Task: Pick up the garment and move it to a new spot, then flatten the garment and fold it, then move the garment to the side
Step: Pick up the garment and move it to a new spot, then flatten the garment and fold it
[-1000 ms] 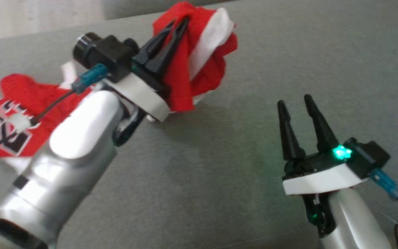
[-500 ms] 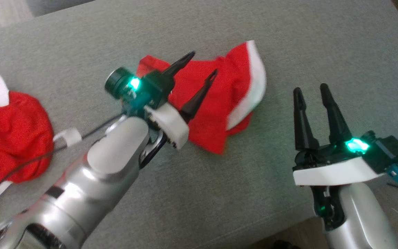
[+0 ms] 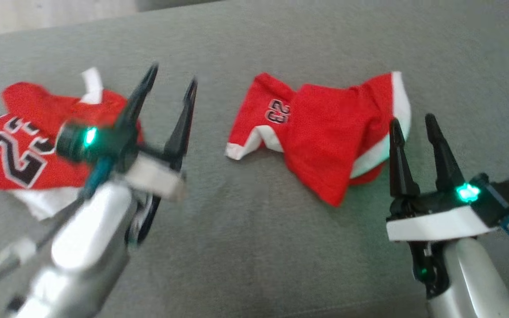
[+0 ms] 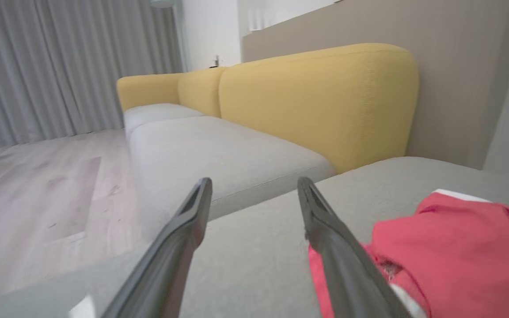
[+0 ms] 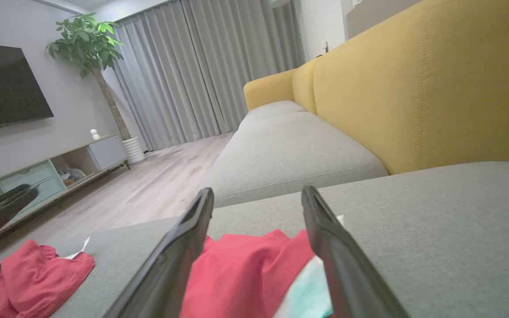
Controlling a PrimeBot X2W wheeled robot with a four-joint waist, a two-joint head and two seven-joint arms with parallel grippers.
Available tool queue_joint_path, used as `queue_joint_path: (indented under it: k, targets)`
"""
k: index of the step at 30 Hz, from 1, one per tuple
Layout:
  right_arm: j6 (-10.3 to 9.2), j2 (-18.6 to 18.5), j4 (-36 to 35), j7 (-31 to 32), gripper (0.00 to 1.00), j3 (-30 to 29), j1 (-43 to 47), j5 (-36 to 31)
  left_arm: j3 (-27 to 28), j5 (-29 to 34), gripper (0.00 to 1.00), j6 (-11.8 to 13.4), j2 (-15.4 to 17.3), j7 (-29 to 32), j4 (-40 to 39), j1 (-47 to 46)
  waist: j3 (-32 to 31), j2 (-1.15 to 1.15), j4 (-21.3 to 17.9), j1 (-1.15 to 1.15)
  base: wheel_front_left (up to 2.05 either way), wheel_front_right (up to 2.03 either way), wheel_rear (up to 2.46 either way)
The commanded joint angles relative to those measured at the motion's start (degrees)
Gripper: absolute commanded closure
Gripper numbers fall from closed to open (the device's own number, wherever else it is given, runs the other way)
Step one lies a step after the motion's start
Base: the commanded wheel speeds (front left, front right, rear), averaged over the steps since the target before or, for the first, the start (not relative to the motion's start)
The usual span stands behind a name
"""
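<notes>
Jaws on both arms are gaping wide, empty. Shorts (image 3: 320, 132) are lying crosswise ahead of the right jaws, the nearer pair.

A grey sofa cushion (image 3: 254, 247) carries two crumpled pieces lying well apart: red shorts (image 3: 325, 132) with white trim and a small 23 at about 2 o'clock, and a red jersey (image 3: 29, 150) with large numerals at 9 o'clock.
</notes>
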Motion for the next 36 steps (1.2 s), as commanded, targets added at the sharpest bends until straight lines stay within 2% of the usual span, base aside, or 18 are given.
queue_joint_path:
  k: [1,5,10,16,29,33,36]
  targets:
    - [-0.04,-0.17,-1.26,-0.36,0.0,0.7,0.82,-0.55,3.14,0.67,0.0,0.8,2.05,-0.26,-3.11,2.81,-2.59,0.0,3.39,0.0,0.0,0.0,0.0]
    - [-0.04,-0.17,-0.06,-0.36,0.0,0.12,1.87,-1.43,7.99,1.47,0.0,3.39,2.12,-0.27,-9.57,13.15,-4.49,0.0,5.62,0.0,0.0,0.0,0.0]
    - [-0.04,-0.17,0.94,-0.36,0.0,-0.1,2.91,-1.29,12.37,3.53,0.0,4.35,-1.32,-0.27,-14.75,23.62,-6.03,0.0,6.99,0.0,0.0,0.0,0.0]
    - [-0.04,-0.17,1.6,-0.36,0.0,-0.05,3.68,-1.38,14.87,7.59,0.0,1.54,-4.32,-0.28,-15.99,27.7,-7.21,0.0,7.67,0.0,0.0,0.0,0.0]
    - [-0.04,-0.17,3.58,-0.36,0.0,-2.38,0.59,-3.51,18.48,11.89,0.0,-3.04,-8.71,-0.28,-14.14,28.72,-5.92,0.0,7.98,0.0,0.0,0.0,0.0]
    - [-0.04,-0.17,8.51,-0.35,0.0,-6.18,-4.27,-2.28,19.05,13.02,0.0,-4.3,-9.78,-0.28,-13.57,27.84,-4.14,0.0,8.55,0.0,0.0,0.0,0.0]
    - [-0.04,-0.17,15.4,1.67,0.0,-10.59,-9.27,-3.09,19.34,13.78,0.0,-5.27,-10.55,-0.28,-12.96,27.14,-2.8,0.0,9.25,0.0,0.0,0.0,0.0]
